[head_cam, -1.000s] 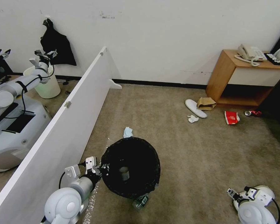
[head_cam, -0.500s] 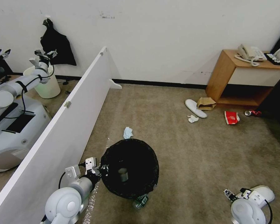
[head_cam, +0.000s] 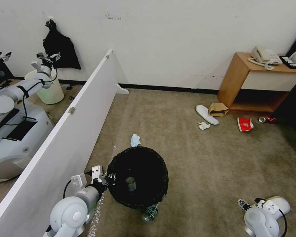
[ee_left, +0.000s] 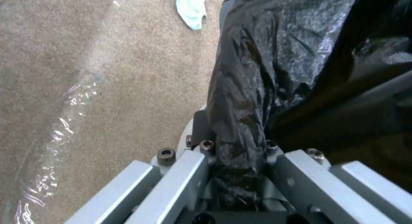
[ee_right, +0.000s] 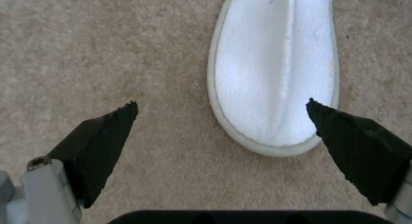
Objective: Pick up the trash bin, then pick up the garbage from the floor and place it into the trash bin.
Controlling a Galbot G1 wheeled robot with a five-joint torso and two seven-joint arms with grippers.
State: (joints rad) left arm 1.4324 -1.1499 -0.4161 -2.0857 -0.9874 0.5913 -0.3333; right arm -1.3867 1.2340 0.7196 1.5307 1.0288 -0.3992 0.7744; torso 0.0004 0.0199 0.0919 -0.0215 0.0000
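Right gripper (ee_right: 221,109) hangs wide open above the white slipper (ee_right: 275,66), so center it over the toe before you lower, while left gripper (ee_left: 238,166) clamps the trash bin (head_cam: 138,177) rim.

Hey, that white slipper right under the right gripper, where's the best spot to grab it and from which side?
Probably from straight above, pinching across its rounded end. The white slipper lies flat on the carpet, and the open right gripper sits off-centre: one finger overlaps its edge, so shifting toward the slipper first seems wise.
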